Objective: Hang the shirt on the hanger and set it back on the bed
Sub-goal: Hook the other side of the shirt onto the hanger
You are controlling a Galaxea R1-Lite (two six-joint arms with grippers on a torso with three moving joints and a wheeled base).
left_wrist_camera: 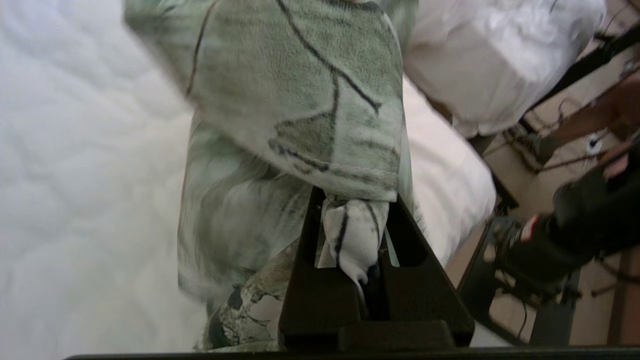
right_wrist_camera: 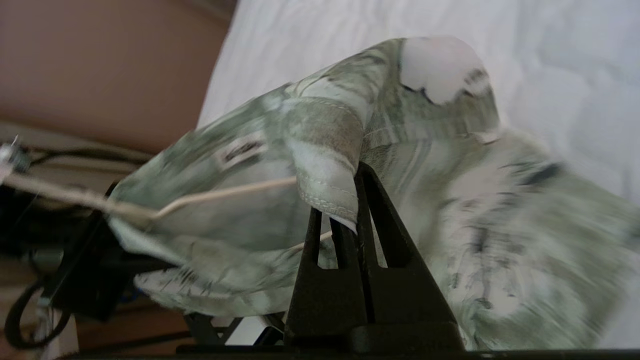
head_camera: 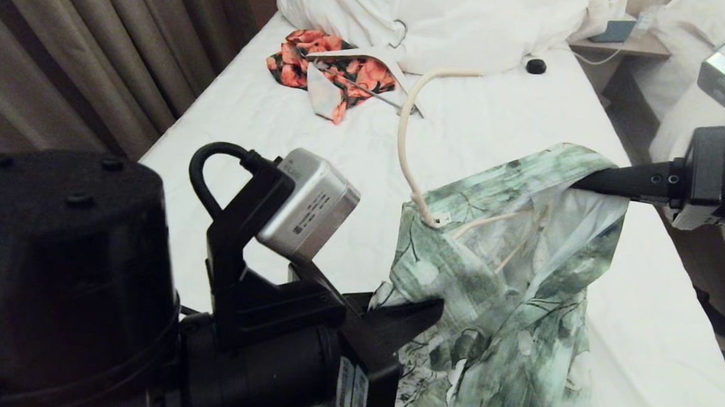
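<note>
We held the green-and-white shirt (head_camera: 508,288) up above the bed (head_camera: 506,121), stretched between our two arms. Our left end effector (head_camera: 422,311) was clamped narrow on a bunched fold of the shirt's near edge. Our right end effector (head_camera: 581,179) was pinched on the fabric at the far shoulder. Between them, the cream wire hanger (head_camera: 404,143) sat inside the shirt, its hook rising from the collar. Beyond both end effectors, an orange-red floral garment (head_camera: 330,69) lay on the sheet near the pillows (head_camera: 437,16).
</note>
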